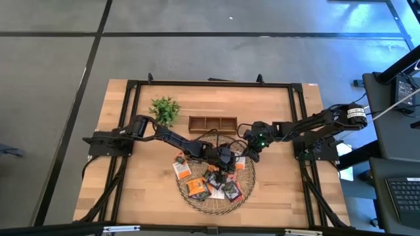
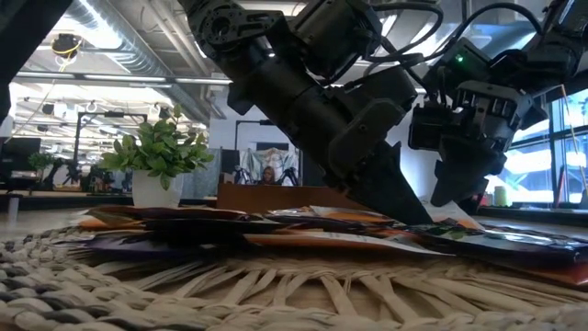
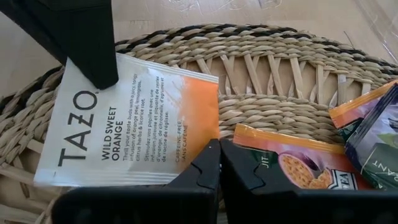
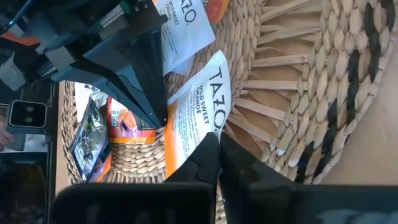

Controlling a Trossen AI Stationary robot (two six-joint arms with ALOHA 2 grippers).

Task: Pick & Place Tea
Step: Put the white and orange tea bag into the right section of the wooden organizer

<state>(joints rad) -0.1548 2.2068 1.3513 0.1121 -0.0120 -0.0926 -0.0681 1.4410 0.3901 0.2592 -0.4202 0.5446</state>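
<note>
One woven tray (image 1: 246, 180), one wooden box (image 1: 212, 123), one plant (image 1: 165, 109), roughly ten tea sachets (image 1: 196, 187).

Even overhead light falls on the table (image 1: 275, 190), with only soft, short shadows under the arms. In the low view bright windows (image 2: 542, 170) behind the right gripper (image 2: 459, 198) leave both arms as dark silhouettes, and ceiling lamps (image 2: 83, 78) glare. The woven tray (image 2: 230, 285) nearest that camera is blurred. In the left wrist view the sachet (image 3: 134, 124) print beyond the left gripper (image 3: 220, 163) is sharp.
</note>
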